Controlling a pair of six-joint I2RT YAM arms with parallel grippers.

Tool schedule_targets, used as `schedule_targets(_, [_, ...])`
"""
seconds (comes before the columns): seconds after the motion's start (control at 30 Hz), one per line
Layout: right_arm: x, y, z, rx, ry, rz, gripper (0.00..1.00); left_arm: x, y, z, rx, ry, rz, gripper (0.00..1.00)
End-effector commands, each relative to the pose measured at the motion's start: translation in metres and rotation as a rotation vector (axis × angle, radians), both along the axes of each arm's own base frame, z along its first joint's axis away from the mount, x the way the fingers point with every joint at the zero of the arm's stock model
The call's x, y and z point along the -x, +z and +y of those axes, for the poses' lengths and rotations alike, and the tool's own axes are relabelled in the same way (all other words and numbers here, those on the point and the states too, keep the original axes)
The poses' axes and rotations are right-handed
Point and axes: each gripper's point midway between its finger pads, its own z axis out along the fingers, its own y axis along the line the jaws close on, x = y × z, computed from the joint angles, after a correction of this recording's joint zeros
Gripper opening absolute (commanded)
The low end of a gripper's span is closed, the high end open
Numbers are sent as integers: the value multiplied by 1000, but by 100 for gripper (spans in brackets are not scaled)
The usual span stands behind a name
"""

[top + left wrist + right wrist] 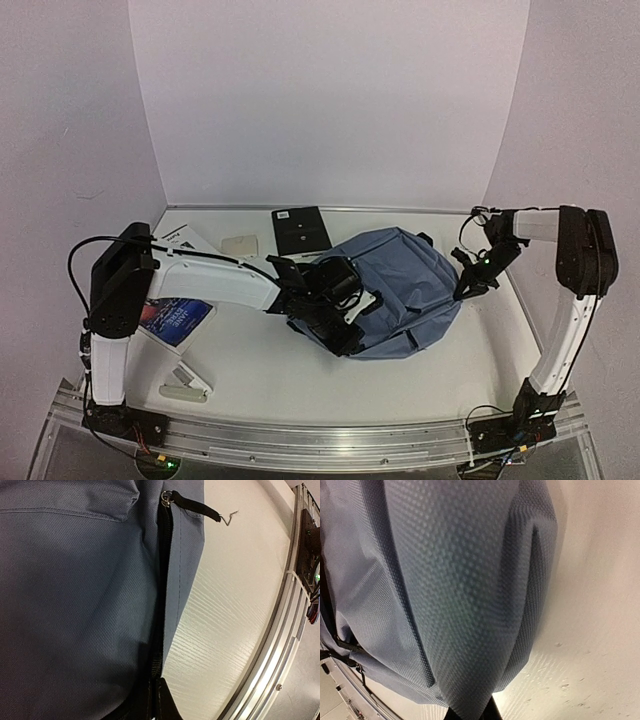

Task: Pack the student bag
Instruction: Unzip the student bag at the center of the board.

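While left tool [156, 700] and right tool [470, 712] pinch the bag [400, 285], books [178, 322] lie outside. Next, its zipper [162, 580] likely needs opening.

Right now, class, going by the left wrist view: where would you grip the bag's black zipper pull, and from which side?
Probably the free end of the zipper pull, coming from the table side: the tab trails from the slider across the edge of the student bag towards the table, so its tip is exposed there.
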Motion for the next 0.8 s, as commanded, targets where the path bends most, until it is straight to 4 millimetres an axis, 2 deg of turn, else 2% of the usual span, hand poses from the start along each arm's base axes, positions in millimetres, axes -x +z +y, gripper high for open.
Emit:
schedule_targets(0.0, [-48, 14, -29, 121, -34, -140, 0, 9, 27, 11, 20, 8, 4, 0])
schedule_targets(0.07, [-54, 25, -25, 95, -45, -163, 0, 6, 34, 7, 45, 17, -8, 0])
schedule_targets(0.13, [-55, 39, -19, 58, -50, -185, 5, 1, 42, 0, 82, 34, -19, 0])
schedule_targets(0.23, [-45, 63, -7, -10, -24, -216, 25, -11, 51, -14, 130, 80, -32, 0])
schedule_targets(0.33, [-26, 85, 6, -76, 27, -245, 57, -23, 60, -26, 187, 145, -29, 0])
schedule_targets(0.43, [3, 104, 25, -184, 104, -264, 74, -36, 72, -34, 271, 223, -22, 0])
schedule_targets(0.53, [30, 117, 48, -273, 191, -293, 77, -48, 79, -32, 324, 308, -27, 0])
schedule_targets(0.63, [58, 122, 77, -324, 317, -327, 77, -56, 85, -28, 349, 379, -31, 0])
schedule_targets(0.77, [77, 122, 108, -353, 438, -399, 75, -61, 86, -20, 381, 463, -17, 0])
